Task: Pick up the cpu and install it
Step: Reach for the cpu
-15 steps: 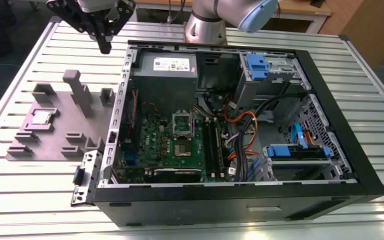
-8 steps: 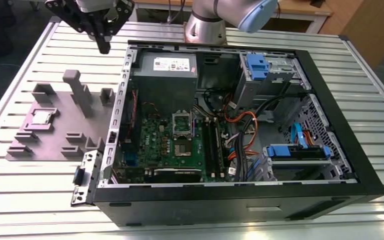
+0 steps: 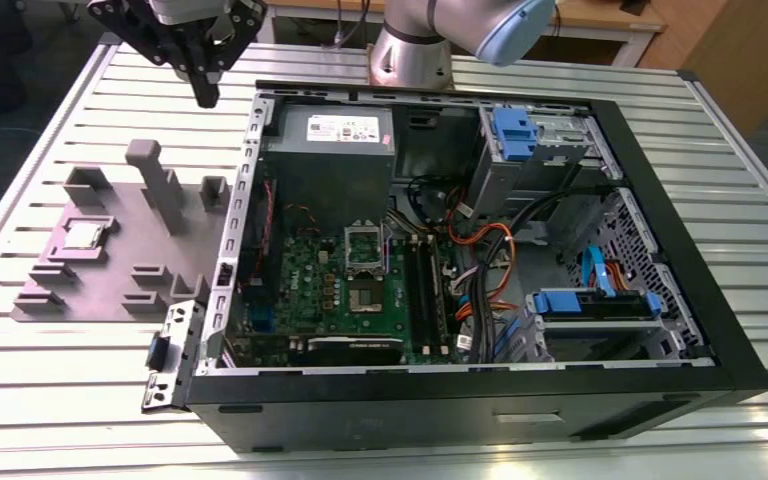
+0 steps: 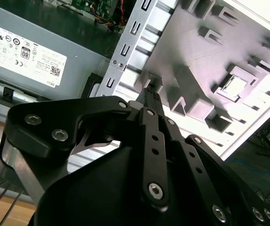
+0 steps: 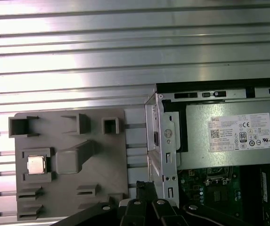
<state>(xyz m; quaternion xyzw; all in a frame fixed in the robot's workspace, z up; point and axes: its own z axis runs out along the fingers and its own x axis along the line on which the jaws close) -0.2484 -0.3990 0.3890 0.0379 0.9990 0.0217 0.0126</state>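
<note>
The cpu (image 3: 84,234) is a small silvery square lying flat in a recess of the grey fixture (image 3: 131,275), at the exterior view's left, beside the open computer case. Both wrist views show the cpu (image 5: 36,165) (image 4: 232,86) in its pocket. My gripper (image 3: 207,95) hangs high above the slatted table, near the case's far corner on the exterior view's left. It is well above and beyond the cpu. Its black fingers (image 4: 152,89) meet at a point with nothing between them. The green board (image 3: 337,300) lies inside the case with a metal-framed socket (image 3: 364,247).
The black case (image 3: 704,330) takes up the middle and the exterior view's right of the table. Its grey power supply (image 3: 337,130) sits close to my gripper. Upright posts (image 3: 155,185) rise from the fixture. Cables and blue drive bays (image 3: 595,300) fill the case's other side.
</note>
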